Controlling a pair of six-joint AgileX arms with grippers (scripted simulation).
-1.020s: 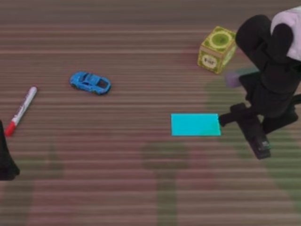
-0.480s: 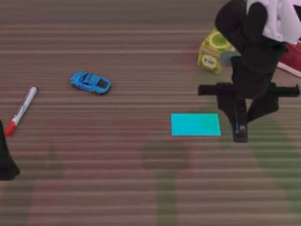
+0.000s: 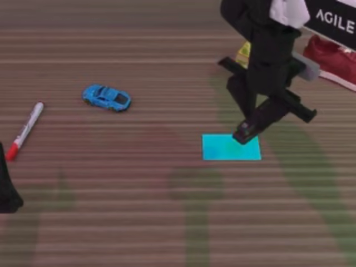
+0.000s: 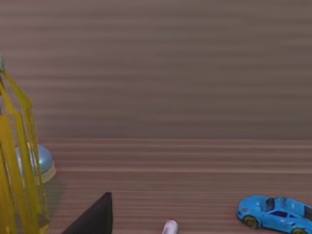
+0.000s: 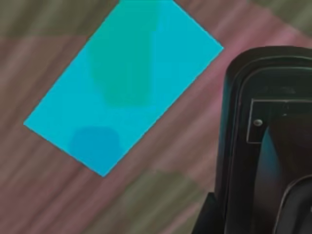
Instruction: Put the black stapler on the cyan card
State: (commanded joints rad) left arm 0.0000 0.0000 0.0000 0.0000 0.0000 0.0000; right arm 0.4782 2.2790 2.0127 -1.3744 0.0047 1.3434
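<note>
Top view: the right gripper (image 3: 253,119), jaws clamped on the black stapler (image 3: 245,131), hangs over the cyan card (image 3: 225,149) right of the table's centre.

Right wrist view: the stapler (image 5: 263,141) sits beside the card (image 5: 122,83); next, centre and lower it.

The left gripper (image 3: 6,186) is parked at the left edge; I cannot tell its jaws.

Cyan card (image 3: 231,148) lies bare, with open worktop (image 3: 167,222) on its left and near sides. My right hand (image 3: 251,123) with the black stapler (image 3: 245,131) crowds its far-right corner; yellow box (image 3: 243,54) and red shoe (image 3: 332,58) sit beyond.
</note>
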